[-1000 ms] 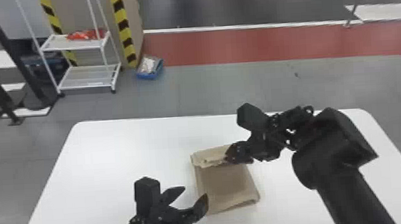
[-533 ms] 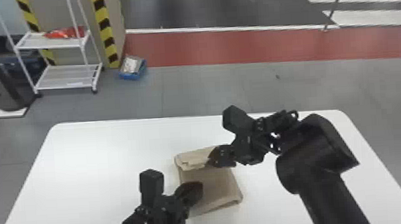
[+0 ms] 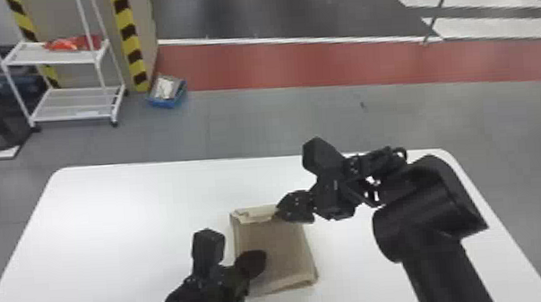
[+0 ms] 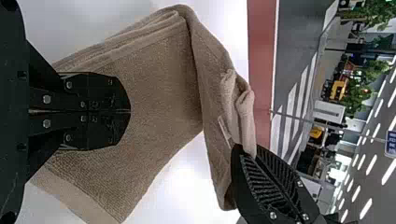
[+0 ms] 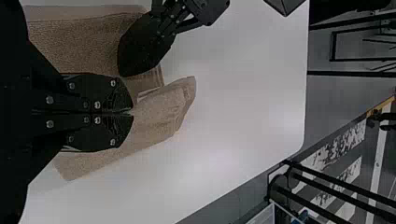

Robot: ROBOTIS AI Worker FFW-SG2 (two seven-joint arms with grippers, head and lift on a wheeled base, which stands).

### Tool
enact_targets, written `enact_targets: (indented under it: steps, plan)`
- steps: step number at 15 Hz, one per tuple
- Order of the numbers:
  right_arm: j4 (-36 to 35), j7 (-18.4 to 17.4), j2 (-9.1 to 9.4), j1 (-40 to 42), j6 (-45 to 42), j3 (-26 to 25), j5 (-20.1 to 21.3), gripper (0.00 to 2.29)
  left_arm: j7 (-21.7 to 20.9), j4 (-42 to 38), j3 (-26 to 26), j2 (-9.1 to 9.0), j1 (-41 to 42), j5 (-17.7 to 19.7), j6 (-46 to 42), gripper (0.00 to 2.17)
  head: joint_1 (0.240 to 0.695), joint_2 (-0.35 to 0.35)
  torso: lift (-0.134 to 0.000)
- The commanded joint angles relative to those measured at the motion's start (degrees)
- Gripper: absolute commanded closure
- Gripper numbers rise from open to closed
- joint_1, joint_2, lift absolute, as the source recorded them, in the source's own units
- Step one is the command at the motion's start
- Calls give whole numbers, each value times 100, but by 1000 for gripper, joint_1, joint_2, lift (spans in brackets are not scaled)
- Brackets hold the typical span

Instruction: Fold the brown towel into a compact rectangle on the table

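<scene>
Left gripper (image 3: 261, 262) now over half-hidden towel (image 3: 284, 246)

the left gripper (image 3: 258, 263) has closed: a second ago its two fingers stood apart at the left side of the brown towel (image 3: 289, 250), and now they are together. it has also moved right, so its tips now lie over the near left part of the towel. the head view has turned to the right, sliding the table (image 3: 129, 211) and the white rack (image 3: 71, 106) left within it.
</scene>
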Motion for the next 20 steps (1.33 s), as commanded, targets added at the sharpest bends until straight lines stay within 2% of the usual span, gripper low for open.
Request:
enact_targets:
  steps: [1,7,9,15,20]
  plan:
    - [-5,19,-15,12,-62,-64,-19,1328,85,60,-39,-99,-27,-262,32,1794,695,-131,0]
    - [-269,19,-59,117,-62,-161,-423,1328,287,772,-188,-345,-396,-482,-20,1794,695,-149,0]
    - [-252,19,-77,108,-132,-126,-414,1328,322,807,-188,-380,-448,-517,-20,1794,695,-152,0]
    - [742,19,-103,-138,-396,314,-89,1328,357,833,-153,-389,-510,-587,-3,1794,695,-142,0]
    - [1163,19,-112,-208,-502,516,43,1328,357,869,-100,-389,-519,-587,-20,1794,695,-122,0]
